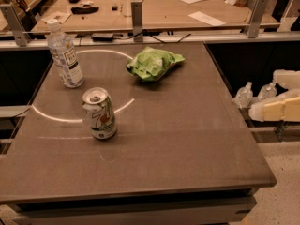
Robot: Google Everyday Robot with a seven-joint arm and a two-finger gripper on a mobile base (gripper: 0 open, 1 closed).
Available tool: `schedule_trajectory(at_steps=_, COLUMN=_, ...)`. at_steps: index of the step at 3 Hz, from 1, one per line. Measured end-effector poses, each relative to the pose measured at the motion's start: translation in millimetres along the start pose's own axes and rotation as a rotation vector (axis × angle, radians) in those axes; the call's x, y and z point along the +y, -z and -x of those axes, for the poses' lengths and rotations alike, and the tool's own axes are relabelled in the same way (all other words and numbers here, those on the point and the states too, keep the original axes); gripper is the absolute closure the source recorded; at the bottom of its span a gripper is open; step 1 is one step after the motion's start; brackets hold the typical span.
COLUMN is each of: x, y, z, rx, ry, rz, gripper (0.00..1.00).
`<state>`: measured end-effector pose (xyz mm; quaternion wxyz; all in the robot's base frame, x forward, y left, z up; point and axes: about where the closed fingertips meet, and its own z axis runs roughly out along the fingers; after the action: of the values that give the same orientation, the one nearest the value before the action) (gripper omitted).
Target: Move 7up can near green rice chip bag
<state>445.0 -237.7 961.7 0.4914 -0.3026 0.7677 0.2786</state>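
The 7up can (99,114) stands upright on the dark table, left of the middle, with its silver top and green and red marks showing. The green rice chip bag (152,63) lies wrinkled at the table's far middle, well apart from the can. My gripper (257,111) is at the end of the cream-coloured arm at the right, off the table's right edge and level with the can. It holds nothing that I can see.
A clear water bottle (65,55) with a white label stands at the far left of the table (187,153). A white ring is marked on the tabletop behind the can. Two small pale objects (244,95) sit beyond the right edge. A wooden bench (154,8) lies behind.
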Motion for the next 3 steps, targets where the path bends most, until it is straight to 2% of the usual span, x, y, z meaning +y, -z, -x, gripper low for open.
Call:
schedule_trajectory(at_steps=1, x=0, y=0, z=0, rx=0.002, ry=0.001, rz=-0.001, gripper=0.0)
schedule_trajectory(at_steps=2, x=18, y=-18, z=3, rx=-0.004, ry=0.012, rz=0.066, gripper=0.0)
schedule_trajectory(at_steps=3, x=48, y=-48, z=6, rx=-0.035, ry=0.065, rz=0.158, gripper=0.0)
